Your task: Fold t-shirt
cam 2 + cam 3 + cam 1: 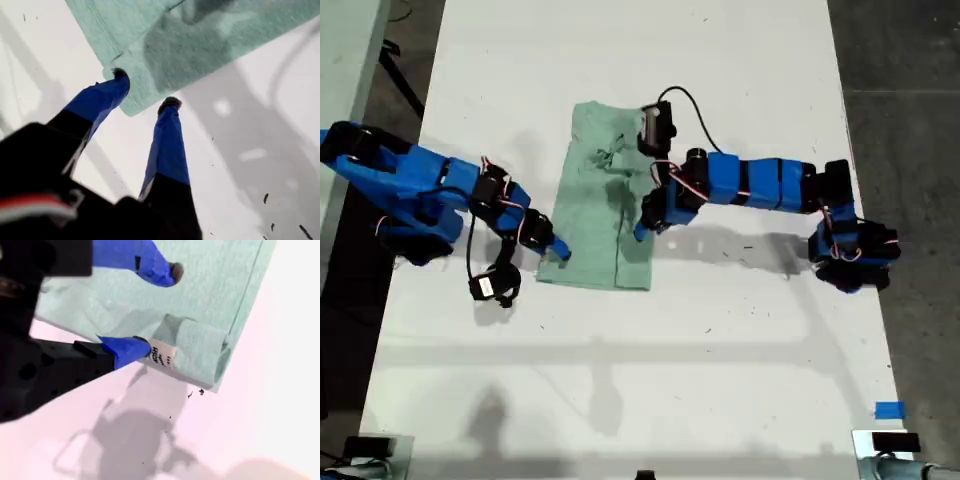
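Observation:
The pale mint-green t-shirt (595, 200) lies folded into a tall narrow strip in the middle of the white table (740, 340), rumpled near its top. My first gripper (558, 250) belongs to the arm on the exterior view's left. It is open, and its tips (145, 89) straddle the t-shirt's (210, 40) near corner. My second gripper (642, 228), on the arm from the exterior view's right, is open (160, 310) over the t-shirt's (215, 290) other long edge. One finger is above the cloth. The other is by a white label (162, 356) on a rolled fold.
Dark floor borders the table on both sides of the exterior view. A strip of blue tape (888, 410) lies near the table's lower right corner in that view. Small black devices (895, 443) sit at both lower corners. A cable (695, 115) loops above the second arm.

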Robot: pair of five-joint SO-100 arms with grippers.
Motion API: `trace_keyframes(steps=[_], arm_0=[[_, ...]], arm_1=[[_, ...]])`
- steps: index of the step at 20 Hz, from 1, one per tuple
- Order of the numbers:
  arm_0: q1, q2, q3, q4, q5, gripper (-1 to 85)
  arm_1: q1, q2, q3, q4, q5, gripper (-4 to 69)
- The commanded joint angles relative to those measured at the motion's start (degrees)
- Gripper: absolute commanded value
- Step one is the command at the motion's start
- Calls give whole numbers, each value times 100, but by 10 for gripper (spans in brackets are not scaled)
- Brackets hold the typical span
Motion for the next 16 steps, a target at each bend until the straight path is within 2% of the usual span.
trace_keyframes(steps=[1, 4, 8, 14, 16], arm_0=[[-35, -396, -536, -352, -9, 229], [-35, -993, -835, -448, 9, 191], [-97, -1652, -1160, -457, 53, 25], [-158, -2101, -1415, -334, 62, 0], [-123, -1960, -1626, -9, 70, 0]], arm_1=[[26, 475, -9, 18, 9, 170], [26, 475, 97, -9, 44, 170], [9, 475, 246, -53, 88, 170], [-18, 501, 360, -53, 141, 170], [-26, 510, 378, -53, 158, 170]])
